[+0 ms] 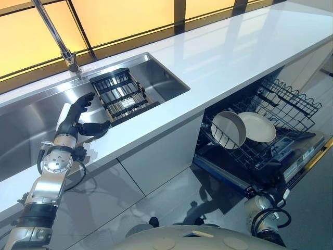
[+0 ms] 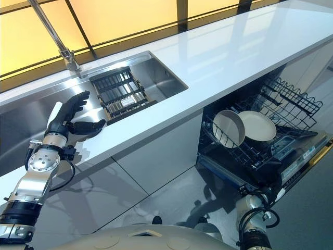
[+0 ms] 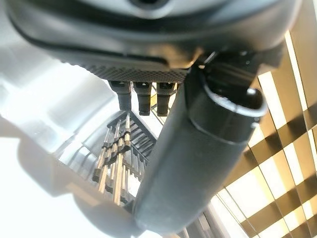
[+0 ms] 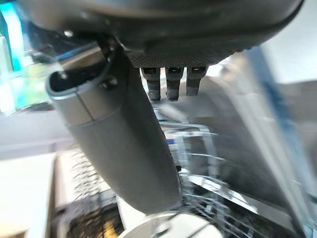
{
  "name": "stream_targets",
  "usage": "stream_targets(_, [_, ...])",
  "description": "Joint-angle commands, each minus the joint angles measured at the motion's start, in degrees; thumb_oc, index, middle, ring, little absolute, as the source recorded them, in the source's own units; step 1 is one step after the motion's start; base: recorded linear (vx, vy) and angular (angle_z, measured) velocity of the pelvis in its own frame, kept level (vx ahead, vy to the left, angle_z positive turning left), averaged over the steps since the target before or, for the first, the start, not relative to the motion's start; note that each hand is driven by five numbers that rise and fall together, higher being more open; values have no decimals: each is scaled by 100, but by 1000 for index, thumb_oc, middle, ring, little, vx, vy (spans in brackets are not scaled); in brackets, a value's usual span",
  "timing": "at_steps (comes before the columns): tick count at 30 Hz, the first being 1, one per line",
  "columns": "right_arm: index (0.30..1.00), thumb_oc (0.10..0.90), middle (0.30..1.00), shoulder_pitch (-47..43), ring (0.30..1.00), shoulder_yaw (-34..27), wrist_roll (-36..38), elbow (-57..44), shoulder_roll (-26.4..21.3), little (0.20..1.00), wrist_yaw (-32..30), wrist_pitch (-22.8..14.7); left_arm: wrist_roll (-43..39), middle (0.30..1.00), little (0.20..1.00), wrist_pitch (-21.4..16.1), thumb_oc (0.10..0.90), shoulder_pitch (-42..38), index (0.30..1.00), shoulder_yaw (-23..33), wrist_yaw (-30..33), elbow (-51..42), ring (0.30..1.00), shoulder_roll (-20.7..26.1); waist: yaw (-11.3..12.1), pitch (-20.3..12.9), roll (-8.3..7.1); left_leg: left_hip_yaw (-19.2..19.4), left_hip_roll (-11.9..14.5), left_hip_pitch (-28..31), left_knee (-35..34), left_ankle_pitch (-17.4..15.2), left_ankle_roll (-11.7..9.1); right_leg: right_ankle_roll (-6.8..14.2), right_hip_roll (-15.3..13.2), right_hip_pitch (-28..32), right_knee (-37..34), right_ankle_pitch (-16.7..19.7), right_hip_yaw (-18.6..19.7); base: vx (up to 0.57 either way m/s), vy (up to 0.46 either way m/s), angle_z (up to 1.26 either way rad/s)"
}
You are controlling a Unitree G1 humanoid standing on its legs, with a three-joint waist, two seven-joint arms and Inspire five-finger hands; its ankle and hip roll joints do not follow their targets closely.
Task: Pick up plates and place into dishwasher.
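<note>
My left hand [image 1: 78, 117] hovers over the sink's [image 1: 31, 117] front edge, fingers relaxed, thumb out, holding nothing. The dish rack [image 1: 120, 94] in the sink sits just beyond my fingertips and I see no plate in it. Two plates [image 1: 244, 127] already stand on edge in the dishwasher rack [image 1: 283, 104], well off to my right. My right hand [image 4: 148, 124] is over that rack, nearer them, fingers straight and empty.

Warm amber backlight from the window panels [image 1: 130, 18], glare across the white counter [image 1: 234, 52], right wrist view motion-blurred.
</note>
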Motion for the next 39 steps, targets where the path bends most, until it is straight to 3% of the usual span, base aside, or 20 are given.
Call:
stream_targets(1, [900,800,900,-659,900,85,58,-182,-115,900,531,-867,-98,900,900,-182,800,-823,900,-118,174,-70,900,526,191,-138,80,261,-370,30,58,-693,159,155,159,-91,200,-518,-222,34,-7,11])
stream_targets(11, [900,800,900,-929,900,602,-432,84,-203,900,1415,-1038,-125,900,900,-86,800,-728,900,-221,182,-208,900,480,422,-65,203,19,-433,-48,61,-626,127,126,68,-93,232,-540,-446,34,25,12])
stream_targets(21, [900,800,900,-1371,900,1002,-1637,-554,-413,900,957,-1309,-131,900,900,-117,800,-603,900,-322,249,-263,900,287,617,80,276,-154,-499,-107,89,-578,142,96,-16,-98,286,-553,-633,37,50,7])
stream_targets(23, [900,800,900,-1405,900,1057,-1605,-675,-432,900,1094,-1280,-141,900,900,-138,800,-583,900,-326,254,-247,900,281,636,84,274,-163,-505,-105,93,-581,149,94,-25,-94,295,-560,-650,46,45,5])
stream_targets(33, [900,800,900,-2129,900,1495,-479,-1057,-530,900,3105,-969,-179,900,900,-234,800,-696,900,-452,135,-51,900,253,873,111,189,-304,-573,-71,180,-589,173,76,-88,5,320,-560,-825,73,30,9])
stream_targets(39, [900,800,900,-2548,900,1607,-336,-1113,-550,900,3351,-844,-195,900,900,-269,800,-720,900,-476,110,20,900,297,1010,111,134,-381,-598,-62,209,-609,185,77,-76,65,230,-517,-888,66,-6,9])
